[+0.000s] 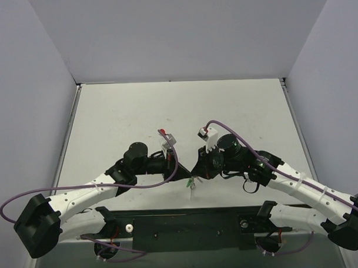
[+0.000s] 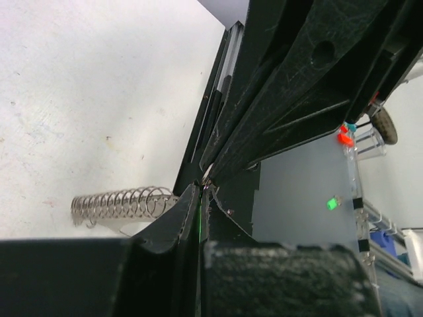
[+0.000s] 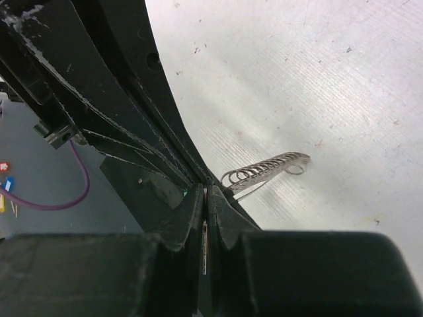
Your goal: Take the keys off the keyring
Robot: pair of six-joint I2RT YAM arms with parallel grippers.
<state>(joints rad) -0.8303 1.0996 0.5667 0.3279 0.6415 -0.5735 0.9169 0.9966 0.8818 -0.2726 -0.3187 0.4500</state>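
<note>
My two grippers meet tip to tip well above the table, in from its near edge. The left gripper (image 1: 181, 173) (image 2: 200, 191) is shut, with only a hairline gap, apparently on the keyring, which is hidden at the tips. The right gripper (image 1: 196, 168) (image 3: 206, 193) is shut on a thin flat silver strip (image 3: 205, 247), seemingly one of the keys seen edge-on. The silvery coiled spring (image 2: 122, 201) (image 3: 268, 169) sticks out sideways from the meeting point. It hangs below the tips in the top view, spring (image 1: 193, 189).
The black base plate (image 1: 188, 225) of the arms runs along the near edge. Grey walls enclose the white table (image 1: 184, 110) on three sides. Purple cables (image 1: 174, 160) loop over both wrists.
</note>
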